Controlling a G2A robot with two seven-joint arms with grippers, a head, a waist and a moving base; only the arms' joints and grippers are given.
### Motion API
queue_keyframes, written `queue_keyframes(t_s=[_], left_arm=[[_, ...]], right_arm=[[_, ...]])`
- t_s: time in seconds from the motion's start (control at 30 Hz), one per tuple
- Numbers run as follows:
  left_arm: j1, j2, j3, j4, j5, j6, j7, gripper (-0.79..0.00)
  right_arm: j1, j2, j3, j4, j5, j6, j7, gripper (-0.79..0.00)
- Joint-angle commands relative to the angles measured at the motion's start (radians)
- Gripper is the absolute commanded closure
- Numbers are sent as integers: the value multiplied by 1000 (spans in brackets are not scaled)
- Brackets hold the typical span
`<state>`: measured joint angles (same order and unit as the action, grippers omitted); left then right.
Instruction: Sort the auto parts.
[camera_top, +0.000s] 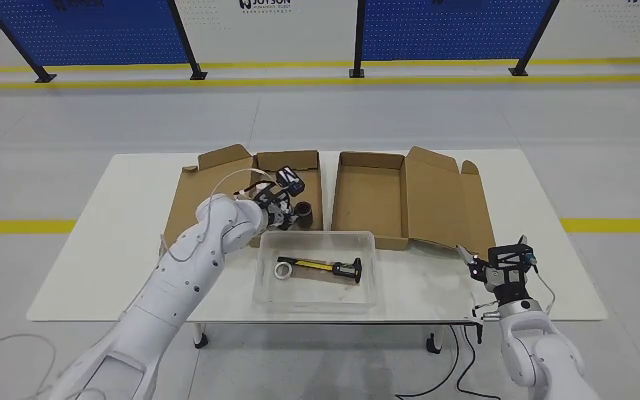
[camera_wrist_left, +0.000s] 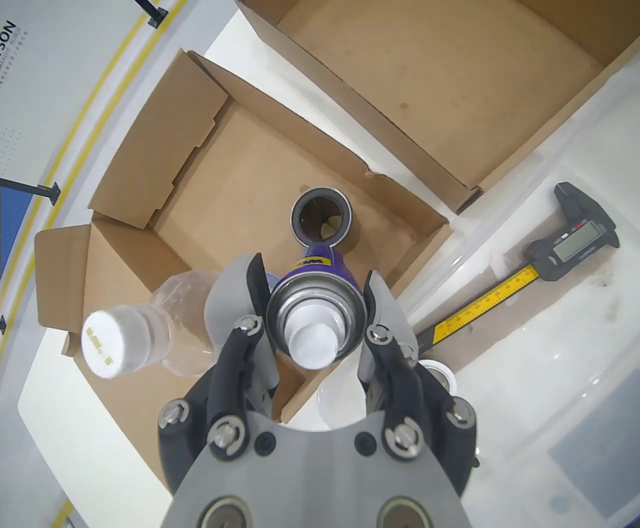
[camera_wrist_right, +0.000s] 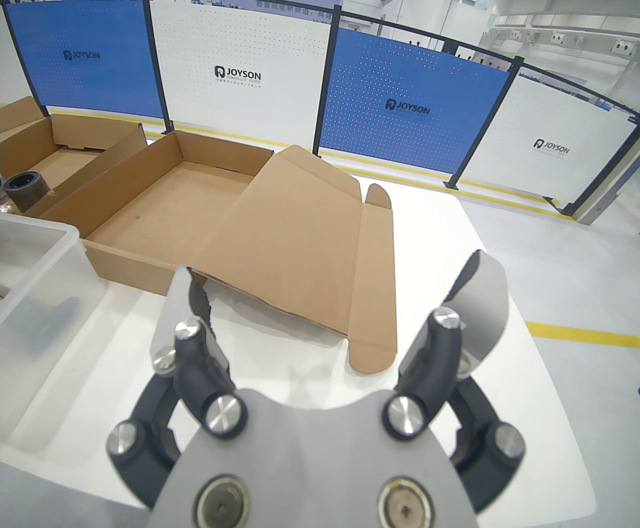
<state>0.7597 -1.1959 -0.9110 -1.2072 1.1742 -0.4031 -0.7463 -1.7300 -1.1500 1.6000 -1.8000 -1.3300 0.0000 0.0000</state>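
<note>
While gripping can (camera_wrist_left: 306, 304), left gripper (camera_wrist_left: 314, 274) — over box (camera_wrist_left: 240, 165).

Two boxes sat side by side on the table (camera_top: 100, 260), left box (camera_top: 225, 158) and right box (camera_top: 370, 200), with the tub (camera_top: 368, 290) just in front of them. In the tub, a caliper (camera_top: 325, 268) lay with a tape roll (camera_top: 285, 269) at its left end. In the left box stood a tube (camera_top: 304, 213), and the left pincer (camera_wrist_left: 314, 280) held a can (camera_wrist_left: 312, 325) close by it.

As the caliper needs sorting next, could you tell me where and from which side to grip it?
Probably the yellow bar of the caliper, midway, from straight above, closing across its narrow width: it lies flat in the clear bin, whose walls block a side approach.
</note>
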Motion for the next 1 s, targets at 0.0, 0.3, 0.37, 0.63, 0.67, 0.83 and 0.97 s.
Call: queue_keyframes(t_s=[0.0, 0.3, 0.37, 0.63, 0.67, 0.83, 0.97], left_arm=[[-3, -3, 3, 18, -5, -1, 5, 0], [-11, -8, 1, 15, 0, -5, 0, 0], [-7, -7, -6, 5, -7, -6, -7, 0], [9, -3, -35, -47, -49, 3, -68, 0], [11, -2, -40, -52, -56, 6, -79, 0], [10, -1, -53, -67, -87, 18, -144, 0], [0, -5, -50, -58, -108, 32, -195, 0]], right_arm=[[0, 0, 0, 0, 0, 0, 0, -785], [0, 0, 0, 0, 0, 0, 0, -785], [0, 0, 0, 0, 0, 0, 0, -785], [0, 0, 0, 0, 0, 0, 0, -785], [0, 0, 0, 0, 0, 0, 0, -785], [0, 0, 0, 0, 0, 0, 0, -785], [0, 0, 0, 0, 0, 0, 0, -785]])
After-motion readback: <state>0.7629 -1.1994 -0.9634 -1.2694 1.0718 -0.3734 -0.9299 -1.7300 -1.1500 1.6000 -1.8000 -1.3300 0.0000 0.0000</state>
